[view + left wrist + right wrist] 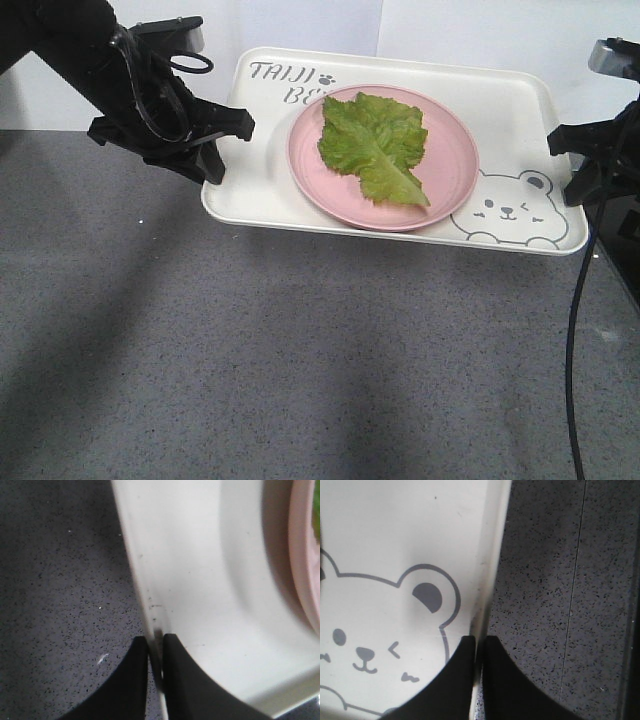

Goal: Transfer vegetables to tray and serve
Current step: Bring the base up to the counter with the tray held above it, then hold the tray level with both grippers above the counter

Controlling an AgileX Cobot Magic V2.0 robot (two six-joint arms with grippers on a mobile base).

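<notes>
The cream-white tray (262, 170) with the bear drawing hangs above the grey table, held at both short ends. On it sits a round pink plate (450, 165), and the green lettuce leaf, the vegetables (373, 142), lies on that plate. My left gripper (222, 150) is shut on the tray's left rim (150, 605), one finger on each side. At the other end my right gripper (572, 160) is pinched shut on the right rim (487, 580) next to the bear's ear (429, 596).
The speckled grey tabletop (300, 380) spreads below and in front of the tray. A white wall (480, 30) stands close behind it. A black cable (574, 340) hangs down from my right arm at the right side.
</notes>
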